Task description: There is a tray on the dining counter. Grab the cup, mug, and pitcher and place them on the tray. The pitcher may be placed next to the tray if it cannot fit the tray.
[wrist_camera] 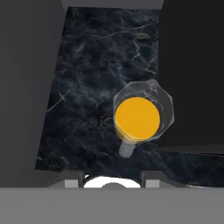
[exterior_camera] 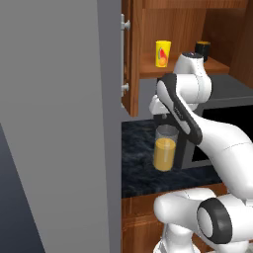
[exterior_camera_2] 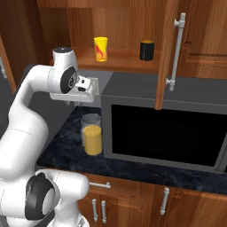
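The pitcher (exterior_camera: pixel 165 148) (exterior_camera_2: pixel 92 134) (wrist_camera: pixel 139 117), clear glass half full of orange liquid, stands on a black marbled counter (exterior_camera_2: pixel 66 146) just left of a microwave. My gripper (wrist_camera: pixel 111 181) (exterior_camera_2: pixel 85 102) hangs higher than it but off to my side of it, open, fingertips apart and clear of the rim. The yellow cup (exterior_camera: pixel 162 53) (exterior_camera_2: pixel 100 48) and the black mug (exterior_camera: pixel 202 49) (exterior_camera_2: pixel 146 50) stand on a shelf in the open wall cabinet above. The tray and the dining counter are out of view.
A black microwave (exterior_camera_2: pixel 164 128) (exterior_camera: pixel 225 111) sits close to the pitcher's right. An open wooden cabinet door (exterior_camera_2: pixel 170 48) (exterior_camera: pixel 129 54) hangs overhead. A tall grey panel (exterior_camera: pixel 54 123) walls off the left side.
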You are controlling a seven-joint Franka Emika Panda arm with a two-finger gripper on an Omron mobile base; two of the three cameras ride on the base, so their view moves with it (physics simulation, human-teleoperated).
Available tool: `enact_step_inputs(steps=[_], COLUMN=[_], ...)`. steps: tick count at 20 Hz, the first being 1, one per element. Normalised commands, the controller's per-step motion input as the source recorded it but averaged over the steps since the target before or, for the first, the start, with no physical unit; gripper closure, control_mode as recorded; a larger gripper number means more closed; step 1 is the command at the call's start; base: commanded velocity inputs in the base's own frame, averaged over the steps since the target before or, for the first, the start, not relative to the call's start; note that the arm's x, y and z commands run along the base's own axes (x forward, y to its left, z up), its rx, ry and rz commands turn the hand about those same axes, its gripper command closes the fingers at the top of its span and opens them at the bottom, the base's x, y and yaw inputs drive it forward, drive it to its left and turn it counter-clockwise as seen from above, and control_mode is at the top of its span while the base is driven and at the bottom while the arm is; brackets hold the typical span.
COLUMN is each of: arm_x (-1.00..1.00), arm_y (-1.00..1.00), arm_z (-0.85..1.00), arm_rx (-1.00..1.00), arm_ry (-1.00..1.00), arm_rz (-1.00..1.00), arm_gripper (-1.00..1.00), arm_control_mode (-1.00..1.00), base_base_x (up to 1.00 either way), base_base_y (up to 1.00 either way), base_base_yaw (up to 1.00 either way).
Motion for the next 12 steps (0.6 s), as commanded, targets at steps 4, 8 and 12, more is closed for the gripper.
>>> enact_step_inputs(steps=[4,8,12], arm_x=[-0.06,-0.04,-0.03], arm_y=[0.0,0.0,0.0], arm_z=[0.0,0.0,0.14], arm_rx=[0.0,-0.05,-0.07], arm_ry=[0.0,-0.09,-0.17], arm_rz=[0.0,0.0,0.04], arm_gripper=[-1.0,-1.0,-1.0], arm_control_mode=[-1.0,-1.0,-1.0], base_base_x=[0.0,0.0,0.0], base_base_y=[0.0,0.0,0.0], base_base_yaw=[0.0,0.0,0.0])
